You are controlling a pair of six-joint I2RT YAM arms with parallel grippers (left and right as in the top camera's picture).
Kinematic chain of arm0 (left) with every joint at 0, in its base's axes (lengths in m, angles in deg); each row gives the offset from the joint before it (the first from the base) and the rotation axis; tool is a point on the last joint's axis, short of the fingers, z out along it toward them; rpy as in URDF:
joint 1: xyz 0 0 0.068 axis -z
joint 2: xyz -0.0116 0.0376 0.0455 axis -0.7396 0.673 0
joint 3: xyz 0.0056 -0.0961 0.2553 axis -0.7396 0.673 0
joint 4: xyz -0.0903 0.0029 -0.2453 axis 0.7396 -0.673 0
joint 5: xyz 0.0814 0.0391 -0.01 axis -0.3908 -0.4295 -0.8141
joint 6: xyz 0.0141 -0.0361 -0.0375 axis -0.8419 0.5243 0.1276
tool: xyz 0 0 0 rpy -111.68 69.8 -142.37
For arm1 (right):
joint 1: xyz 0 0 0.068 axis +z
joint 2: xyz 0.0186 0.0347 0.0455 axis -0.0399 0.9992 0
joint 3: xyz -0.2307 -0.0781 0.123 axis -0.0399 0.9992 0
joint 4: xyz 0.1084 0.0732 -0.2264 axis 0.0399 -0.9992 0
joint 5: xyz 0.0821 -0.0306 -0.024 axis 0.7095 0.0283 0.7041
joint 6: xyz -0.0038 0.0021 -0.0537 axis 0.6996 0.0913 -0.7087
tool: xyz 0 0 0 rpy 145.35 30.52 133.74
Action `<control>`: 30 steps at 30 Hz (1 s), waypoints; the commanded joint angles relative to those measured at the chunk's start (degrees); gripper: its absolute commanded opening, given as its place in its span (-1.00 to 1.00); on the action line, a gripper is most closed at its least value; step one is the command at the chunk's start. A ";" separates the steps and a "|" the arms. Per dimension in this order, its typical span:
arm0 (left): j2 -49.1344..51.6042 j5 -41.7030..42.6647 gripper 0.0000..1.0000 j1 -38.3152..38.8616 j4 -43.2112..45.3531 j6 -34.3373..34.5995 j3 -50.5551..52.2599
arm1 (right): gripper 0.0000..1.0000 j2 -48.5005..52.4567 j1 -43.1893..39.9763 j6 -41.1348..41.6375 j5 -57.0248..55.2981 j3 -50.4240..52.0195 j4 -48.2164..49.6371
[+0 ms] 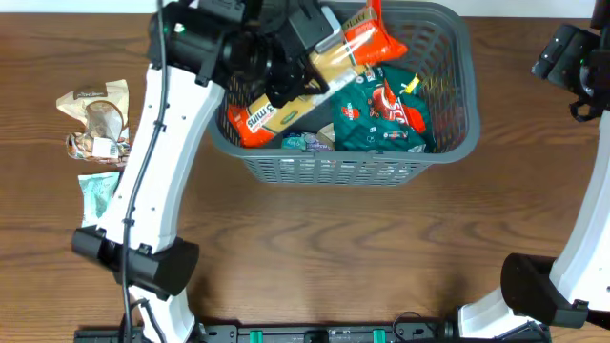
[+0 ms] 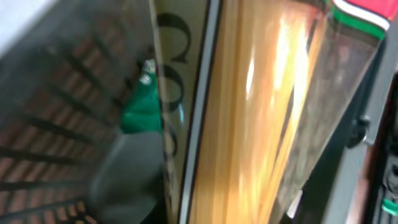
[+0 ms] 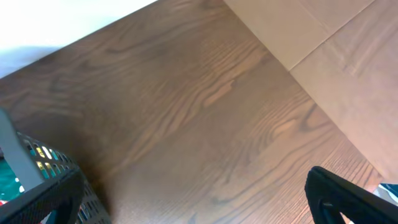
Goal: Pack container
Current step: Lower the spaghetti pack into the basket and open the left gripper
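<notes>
Dark grey slotted basket (image 1: 334, 171) at far centre of worktop (image 1: 381, 248), long side toward the arm bases. Inside: teal packets (image 1: 381, 119) at right. Slanting across the left half, above the rest, a pasta pack (image 1: 334, 65) with orange ends, near-left to far-right. Left pincer (image 1: 300, 71) over the basket's far left, pinching the pasta pack by the look of the overhead view; fingers lost behind the black wrist. From the left wrist, pasta pack (image 2: 261, 124) filling most of the view, blurred, lattice wall and a scrap of teal beside it. Left of the basket, well apart, on the worktop: crumpled beige packets (image 1: 95, 119) and, nearer the bases, a pale green packet (image 1: 95, 195) partly under the left arm. Right pincer (image 1: 579, 95) out at far right, apart from the basket; spread wide. From the right wrist, a basket corner (image 3: 56, 193) at lower left and wood grain.
</notes>
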 commanded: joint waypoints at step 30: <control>3.37 -3.34 0.33 3.65 -7.80 -2.23 -2.49 | 0.99 -0.35 -0.20 0.70 -0.57 -0.52 -0.13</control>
